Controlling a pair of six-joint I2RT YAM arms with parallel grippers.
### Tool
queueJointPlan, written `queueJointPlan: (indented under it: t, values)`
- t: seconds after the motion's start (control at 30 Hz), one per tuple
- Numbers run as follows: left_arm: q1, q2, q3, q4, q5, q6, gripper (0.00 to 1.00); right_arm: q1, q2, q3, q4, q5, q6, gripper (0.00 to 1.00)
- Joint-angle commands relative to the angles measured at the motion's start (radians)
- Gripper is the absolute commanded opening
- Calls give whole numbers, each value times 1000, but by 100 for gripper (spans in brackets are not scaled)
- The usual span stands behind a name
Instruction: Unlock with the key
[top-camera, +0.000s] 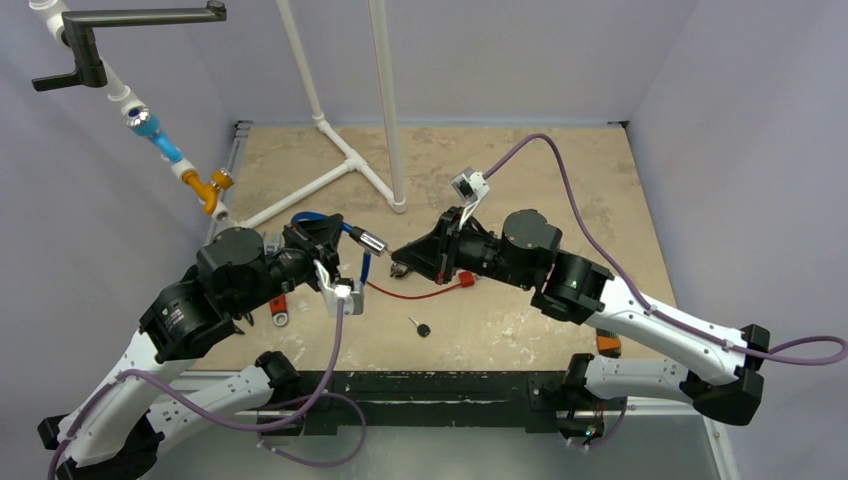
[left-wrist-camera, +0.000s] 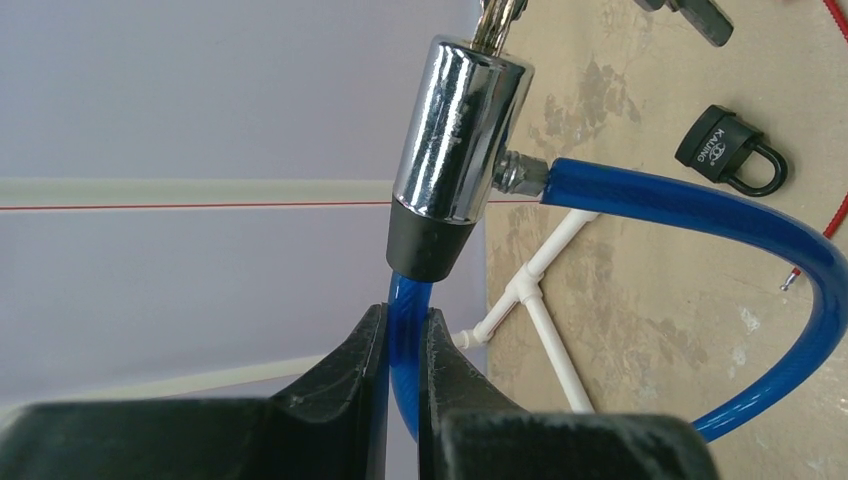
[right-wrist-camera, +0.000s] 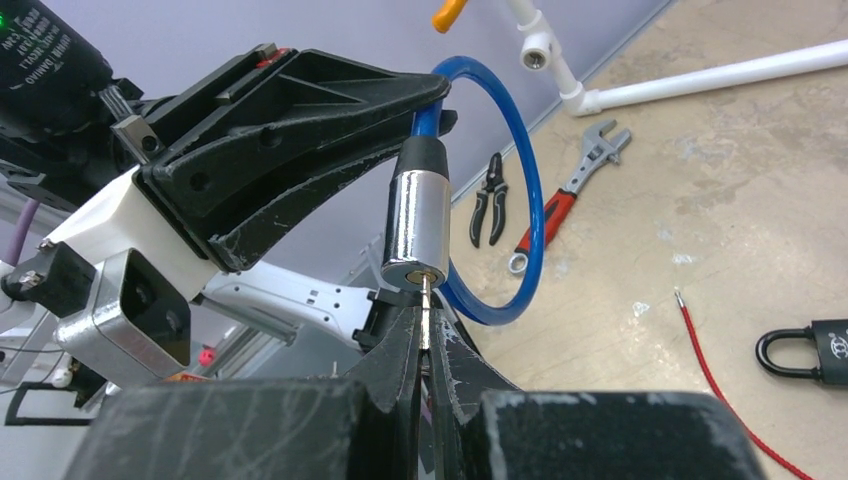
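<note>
While your left pincer (left-wrist-camera: 405, 335) is squeezing the blue cable (left-wrist-camera: 700, 205) just under the lock's chrome cylinder (left-wrist-camera: 460, 130), your right pincer (right-wrist-camera: 425, 335) is pinching the key (right-wrist-camera: 425, 298), its jaws closed tight on it. The right wrist camera is showing you the important bit. The key's shaft is sitting in the keyhole at the cylinder's end face, and the whole lock is hanging in the air above the desk (top-camera: 560, 160). The left wrist camera is looking along the cylinder from its cable end, so the keyhole face is pointing away from you there. It is also showing you a black padlock (left-wrist-camera: 728, 150) lying on the desk beyond the cable loop. The overhead camera is giving you both arms meeting mid-desk. A red wire (top-camera: 410, 292) is trailing beneath them and a second key (top-camera: 420, 327) is lying loose nearer the arm bases, but the insertion itself is too small to make out there.
</note>
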Motion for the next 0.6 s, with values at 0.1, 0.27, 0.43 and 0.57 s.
queueJointPlan:
  t: [0.1,0.27,0.43,0.57]
  values:
    - [-19,5,18,71,24,17,0,15,14,5,143,-11,14,0]
    - [-36,7,46,19,89,19,0,25,57,40,129,-18,-24,0]
    - [-47,19,73,-23,130,5,0,25,91,93,70,32,-81,0]
    - [-49,28,84,-62,130,-5,0,24,71,111,20,49,-122,29]
